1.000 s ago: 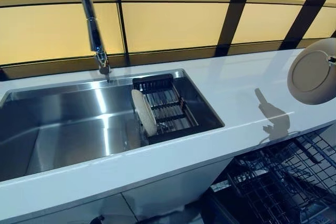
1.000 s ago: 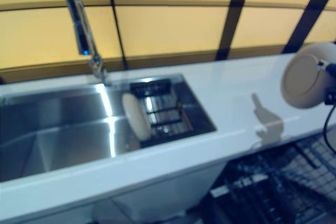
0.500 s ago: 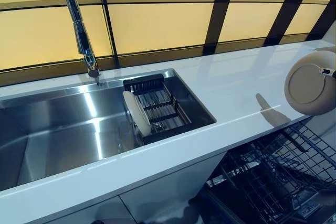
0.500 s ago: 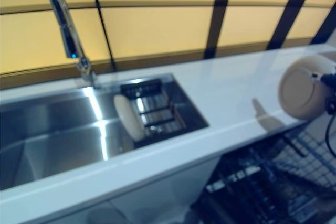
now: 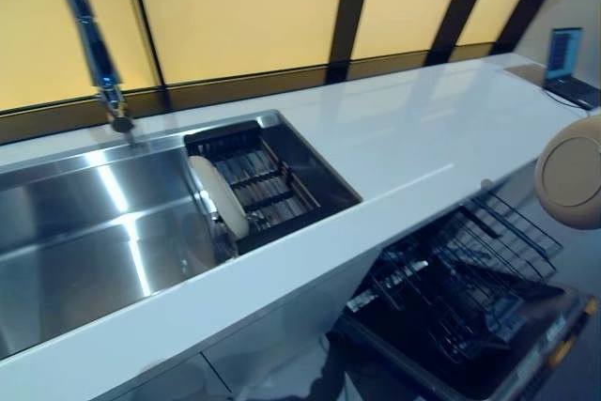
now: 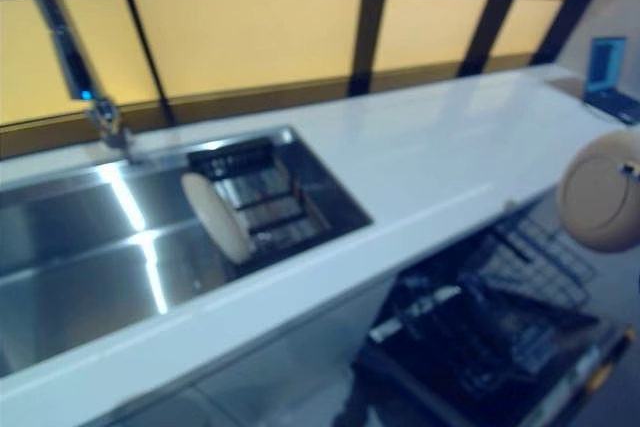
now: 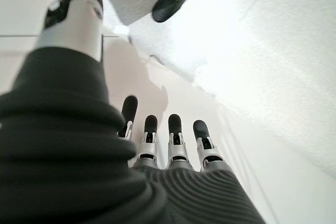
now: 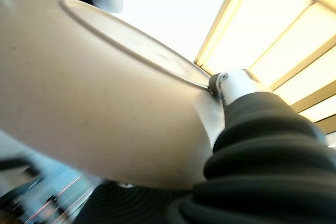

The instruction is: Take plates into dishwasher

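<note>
The right hand (image 8: 231,85) is pinching a beige plate (image 5: 571,180) by its rim, thumb pressing on the underside ring; the fingers behind the plate are hidden. It is holding the plate on edge, underside toward the camera, at the right of the scene, past the worktop (image 5: 413,147) edge and above the open dishwasher's rack (image 5: 470,274). The left hand (image 7: 168,145) is hanging idle with its fingers straight and empty, showing only in its own wrist view, over pale floor.

To do this step well, I judge the hand should be keeping the plate upright, lining its edge with a gap between the rack's tines, and lowering slowly so the rim is sliding in rather than striking wire; letting go should be waiting until the plate is resting in its slot.

A second plate (image 5: 218,196) is standing in the drainer (image 5: 258,180) inside the sink (image 5: 84,232), beside the tap (image 5: 89,39); a laptop (image 5: 568,58) is sitting at the worktop's far right.

Compared with a second ago, the camera is swinging right: the sink is sliding left and more of the rack is showing. The plate is sitting lower, now beyond the worktop's edge rather than over it.
</note>
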